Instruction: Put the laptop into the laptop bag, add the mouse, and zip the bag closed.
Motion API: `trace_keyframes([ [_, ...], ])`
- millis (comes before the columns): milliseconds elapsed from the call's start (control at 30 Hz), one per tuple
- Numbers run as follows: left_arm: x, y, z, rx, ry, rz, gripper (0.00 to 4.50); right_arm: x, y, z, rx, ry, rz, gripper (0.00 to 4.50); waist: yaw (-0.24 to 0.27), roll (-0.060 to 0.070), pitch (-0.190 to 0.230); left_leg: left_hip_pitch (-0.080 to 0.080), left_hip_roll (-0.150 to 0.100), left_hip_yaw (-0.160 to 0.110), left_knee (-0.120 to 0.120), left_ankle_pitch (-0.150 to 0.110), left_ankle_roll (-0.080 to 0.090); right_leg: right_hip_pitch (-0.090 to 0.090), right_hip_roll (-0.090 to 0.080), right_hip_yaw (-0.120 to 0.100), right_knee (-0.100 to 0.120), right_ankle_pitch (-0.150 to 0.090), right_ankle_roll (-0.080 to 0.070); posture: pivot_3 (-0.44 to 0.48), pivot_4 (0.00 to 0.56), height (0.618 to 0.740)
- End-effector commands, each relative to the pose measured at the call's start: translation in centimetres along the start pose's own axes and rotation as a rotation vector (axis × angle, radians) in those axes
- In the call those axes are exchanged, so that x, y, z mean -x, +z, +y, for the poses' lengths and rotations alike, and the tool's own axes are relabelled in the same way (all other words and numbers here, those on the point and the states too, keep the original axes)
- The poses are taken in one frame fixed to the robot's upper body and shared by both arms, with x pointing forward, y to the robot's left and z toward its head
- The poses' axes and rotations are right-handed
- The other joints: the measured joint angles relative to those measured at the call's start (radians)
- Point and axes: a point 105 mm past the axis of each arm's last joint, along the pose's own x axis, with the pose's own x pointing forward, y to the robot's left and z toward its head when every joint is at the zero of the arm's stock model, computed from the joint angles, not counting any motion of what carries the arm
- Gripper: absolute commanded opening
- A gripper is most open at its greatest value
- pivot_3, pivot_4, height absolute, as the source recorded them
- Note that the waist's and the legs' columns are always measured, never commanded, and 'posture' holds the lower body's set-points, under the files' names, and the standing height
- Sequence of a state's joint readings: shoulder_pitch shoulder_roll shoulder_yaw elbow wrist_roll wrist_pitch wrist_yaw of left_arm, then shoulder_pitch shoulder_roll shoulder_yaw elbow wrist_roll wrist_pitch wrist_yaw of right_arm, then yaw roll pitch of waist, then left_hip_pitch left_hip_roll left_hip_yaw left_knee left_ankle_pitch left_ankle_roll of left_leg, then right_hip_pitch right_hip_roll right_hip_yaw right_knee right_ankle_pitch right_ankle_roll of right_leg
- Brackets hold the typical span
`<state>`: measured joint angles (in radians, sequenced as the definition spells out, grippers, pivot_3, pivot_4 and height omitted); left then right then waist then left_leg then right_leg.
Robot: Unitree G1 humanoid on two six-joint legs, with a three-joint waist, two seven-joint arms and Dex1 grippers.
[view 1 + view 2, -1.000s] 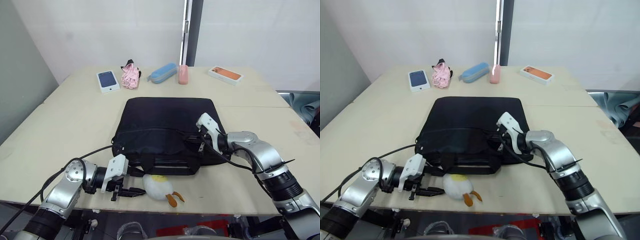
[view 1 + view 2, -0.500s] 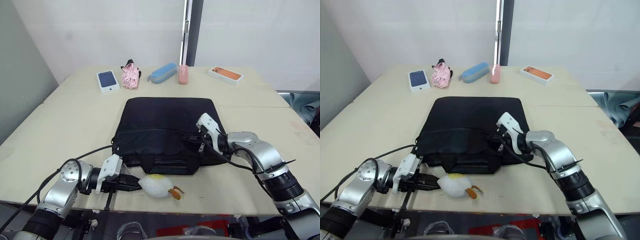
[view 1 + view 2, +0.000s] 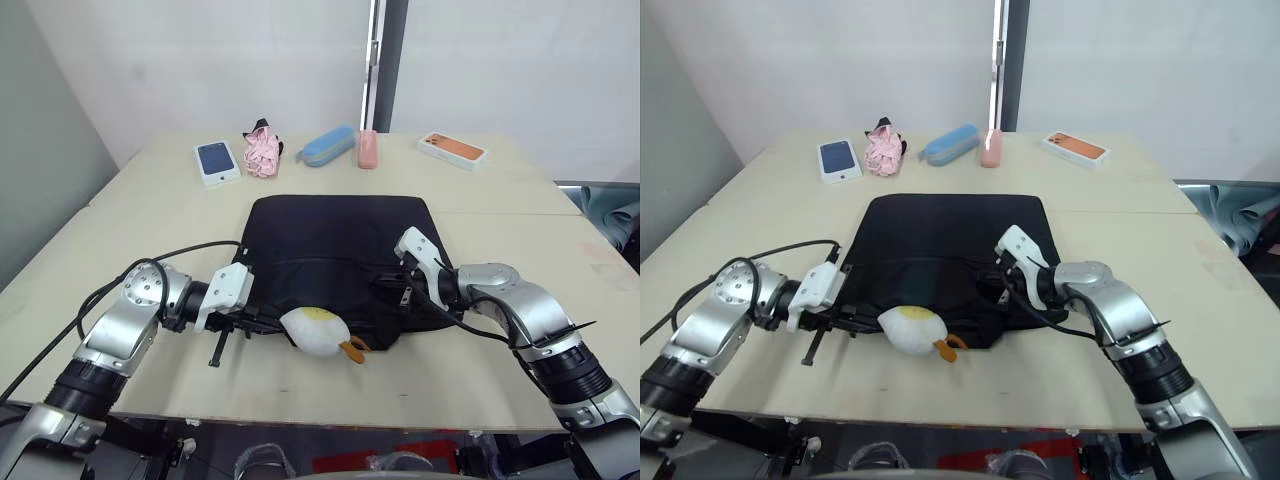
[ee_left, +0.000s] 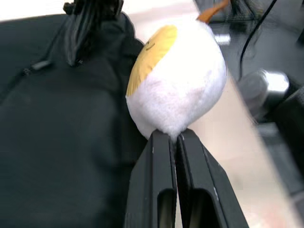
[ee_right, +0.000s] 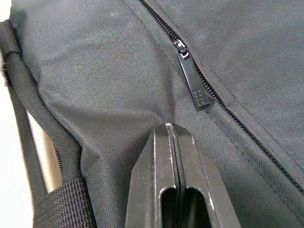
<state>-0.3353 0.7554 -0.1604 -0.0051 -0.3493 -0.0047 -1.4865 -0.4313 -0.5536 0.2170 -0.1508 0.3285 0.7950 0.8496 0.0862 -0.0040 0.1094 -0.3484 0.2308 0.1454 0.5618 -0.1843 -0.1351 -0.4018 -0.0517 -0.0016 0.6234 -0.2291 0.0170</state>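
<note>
Black fabric laptop bag [image 3: 335, 240] — zip pull [image 5: 194, 88] showing.

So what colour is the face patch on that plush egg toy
Yellow, on the white plush egg pinched by the left gripper; clearest in the left wrist view.

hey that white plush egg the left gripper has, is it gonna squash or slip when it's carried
The plush egg looks soft and fuzzy, so it probably squashes rather than slips. The left gripper pinches only a small tuft, so it may swing or pull free. It looks light.

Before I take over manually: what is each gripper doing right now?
Left gripper: closed, pinching the white plush egg over the laptop bag.
Right gripper: closed, holding nothing, tips on the bag beside a zip pull.
</note>
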Motion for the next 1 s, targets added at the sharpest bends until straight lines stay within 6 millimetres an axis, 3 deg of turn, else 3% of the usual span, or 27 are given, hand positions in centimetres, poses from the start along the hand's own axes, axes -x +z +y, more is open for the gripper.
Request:
trace_keyframes([
  [33, -1.7, 0.3, -0.4, -0.02, -0.061, 0.004, 0.08, -0.2, -2.4, 0.2, -0.064, 0.006, 0.094, 0.0, -0.001, 0.0, 0.0, 0.0, 0.0, 0.0, 0.0, 0.001, -0.003, 0.0, 0.0, 0.0, 0.0, 0.0, 0.0, 0.0, 0.15, 0.74],
  [133, -2.8, 0.3, -0.3, -0.021, -0.076, 0.007, 0.08, -0.1, -2.5, 0.1, -0.064, 0.004, 0.097, 0.0, 0.0, 0.0, 0.0, -0.001, 0.0, 0.0, 0.0, 0.001, -0.003, 0.0, 0.0, -0.001, 0.0, 0.0, 0.0, 0.0, 0.15, 0.74],
  [433, -7.2, 2.7, 0.9, -0.088, -0.141, -0.064, 0.08, -0.2, -2.5, 0.4, -0.061, 0.012, 0.107, 0.0, 0.005, -0.001, 0.0, 0.0, 0.0, 0.0, 0.001, 0.002, -0.003, 0.0, 0.0, 0.0, 0.0, 0.0, 0.0, 0.0, 0.15, 0.74],
  [733, -9.1, 2.3, 0.6, -0.195, -0.289, 0.013, 0.08, -0.4, -2.1, 0.3, -0.052, 0.016, 0.109, 0.0, 0.003, -0.001, 0.0, 0.0, 0.0, 0.0, 0.001, 0.002, -0.003, 0.0, 0.0, 0.0, 0.0, 0.0, 0.0, 0.0, 0.15, 0.74],
  [1000, -10.7, 4.4, 1.6, -0.247, -0.319, -0.09, 0.08, -0.6, -1.9, 0.3, -0.046, 0.022, 0.108, 0.0, 0.001, 0.0, 0.0, 0.0, 0.0, 0.0, 0.001, 0.002, -0.002, 0.0, 0.0, 0.0, 0.001, 0.0, 0.0, 0.0, 0.15, 0.74],
])
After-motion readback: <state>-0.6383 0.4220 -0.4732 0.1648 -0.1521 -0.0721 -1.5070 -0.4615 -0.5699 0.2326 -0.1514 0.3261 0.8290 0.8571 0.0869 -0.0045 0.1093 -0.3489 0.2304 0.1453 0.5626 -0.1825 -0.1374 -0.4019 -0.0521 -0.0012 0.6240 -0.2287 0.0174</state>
